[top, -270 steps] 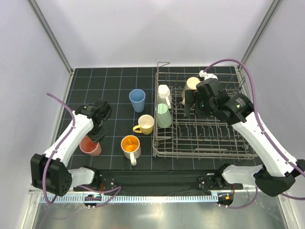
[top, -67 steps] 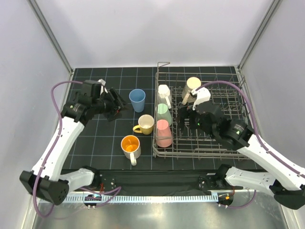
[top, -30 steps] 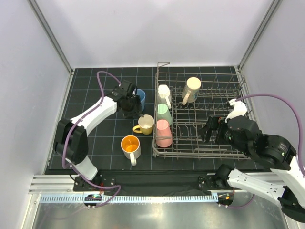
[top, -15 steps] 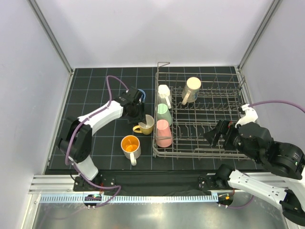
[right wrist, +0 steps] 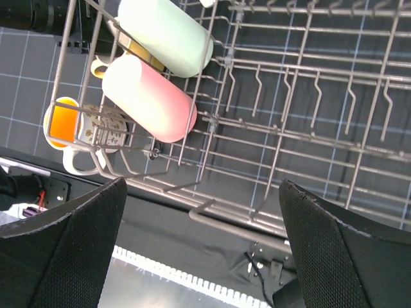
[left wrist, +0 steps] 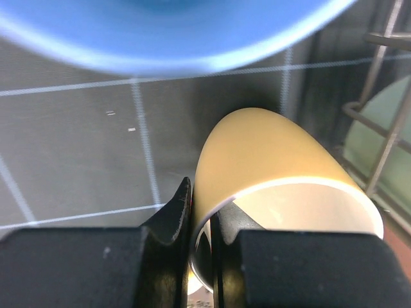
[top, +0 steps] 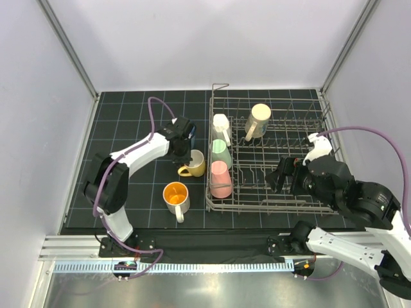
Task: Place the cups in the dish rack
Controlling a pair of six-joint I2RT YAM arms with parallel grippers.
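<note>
The yellow mug (left wrist: 270, 154), beside the dish rack (top: 244, 208), is clamped at its rim by the left claw (left wrist: 201, 206); the blue cup (left wrist: 173, 32) is blurred and cut off. The right claw (right wrist: 202, 185) is spread wide.

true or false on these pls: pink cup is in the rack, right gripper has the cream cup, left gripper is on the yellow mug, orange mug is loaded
1. The pink cup lies in the dish rack. True.
2. The right gripper holds the cream cup. False: it is open and empty, above the rack's near side.
3. The left gripper pinches the yellow mug at its rim. True.
4. The white mug with orange inside is loaded. False: it stands on the table, left of the rack.
</note>
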